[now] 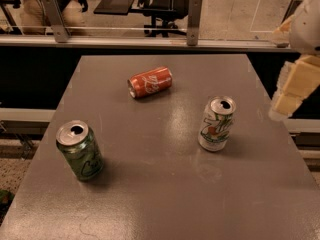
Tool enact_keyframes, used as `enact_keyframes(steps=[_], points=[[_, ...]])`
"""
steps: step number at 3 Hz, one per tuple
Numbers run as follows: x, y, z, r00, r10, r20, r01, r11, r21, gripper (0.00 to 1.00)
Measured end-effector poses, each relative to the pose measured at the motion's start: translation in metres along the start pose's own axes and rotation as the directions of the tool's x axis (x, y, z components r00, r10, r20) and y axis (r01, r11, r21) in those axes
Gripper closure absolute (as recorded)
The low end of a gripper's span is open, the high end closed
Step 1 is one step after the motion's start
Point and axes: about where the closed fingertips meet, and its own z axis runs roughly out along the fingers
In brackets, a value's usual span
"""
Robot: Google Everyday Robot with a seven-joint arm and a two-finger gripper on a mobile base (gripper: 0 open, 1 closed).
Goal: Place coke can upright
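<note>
The coke can (150, 82) is red-orange with white script and lies on its side at the far middle of the grey table (160, 194), its silver top facing left. My gripper (294, 88), cream-coloured, hangs at the right edge of the view, above the table's right edge. It is well to the right of the coke can and touches nothing. Nothing is seen in it.
A green can (80, 150) stands upright at the near left. A white can with green and red marks (216, 123) stands upright right of centre, between the gripper and the coke can. Behind the table runs a rail with metal posts (194, 21), chairs beyond.
</note>
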Motion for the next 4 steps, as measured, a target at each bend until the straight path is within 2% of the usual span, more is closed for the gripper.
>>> enact_keyframes(steps=[1,2,3,4], points=[[-0.027,-0.046,0.01,0.997,-0.077,0.03,0.077,0.9969,-0.014,0.0],[-0.057,-0.077,0.028,0.987,-0.148,0.055,0.15,0.9884,-0.027,0.0],[-0.095,-0.093,0.059,0.975,-0.21,0.07,0.214,0.9759,-0.045,0.0],[-0.135,-0.097,0.094,0.959,-0.272,0.085,0.278,0.9578,-0.073,0.0]])
